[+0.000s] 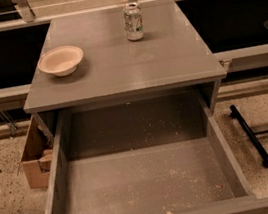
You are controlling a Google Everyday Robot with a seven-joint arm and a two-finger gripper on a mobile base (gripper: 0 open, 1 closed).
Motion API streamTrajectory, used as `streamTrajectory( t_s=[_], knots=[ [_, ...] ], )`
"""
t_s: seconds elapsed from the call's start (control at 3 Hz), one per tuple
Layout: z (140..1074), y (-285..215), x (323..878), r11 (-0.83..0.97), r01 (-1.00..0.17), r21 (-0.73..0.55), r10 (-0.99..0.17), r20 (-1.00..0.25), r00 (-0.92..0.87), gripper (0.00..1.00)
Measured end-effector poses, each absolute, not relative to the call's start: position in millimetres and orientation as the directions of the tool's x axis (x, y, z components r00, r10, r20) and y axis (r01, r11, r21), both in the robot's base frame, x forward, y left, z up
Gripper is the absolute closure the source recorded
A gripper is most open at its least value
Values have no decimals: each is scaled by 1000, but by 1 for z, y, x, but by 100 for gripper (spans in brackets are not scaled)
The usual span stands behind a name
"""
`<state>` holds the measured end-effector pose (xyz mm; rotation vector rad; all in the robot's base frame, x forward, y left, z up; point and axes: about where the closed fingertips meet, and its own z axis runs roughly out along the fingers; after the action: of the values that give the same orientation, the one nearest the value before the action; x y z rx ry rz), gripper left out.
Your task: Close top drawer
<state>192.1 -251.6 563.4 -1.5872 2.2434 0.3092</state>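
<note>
The top drawer (141,184) is a large deep grey wooden drawer, pulled fully out toward me from under the grey cabinet top (117,66). Its floor is bare and speckled with crumbs. Its front edge runs along the bottom of the camera view; the front face and handle are out of view. The gripper is not in view.
A beige bowl (61,60) sits on the cabinet top at the left and a drink can (133,22) at the back centre. A cardboard box (34,157) stands on the floor at the left. A black stand leg (250,134) lies on the floor at the right.
</note>
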Motion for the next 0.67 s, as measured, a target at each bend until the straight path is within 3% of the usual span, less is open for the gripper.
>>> streamTrajectory(
  t_s=[0.67],
  knots=[
    [519, -198, 232, 215, -976, -18, -843, -509, -176, 100]
  ],
)
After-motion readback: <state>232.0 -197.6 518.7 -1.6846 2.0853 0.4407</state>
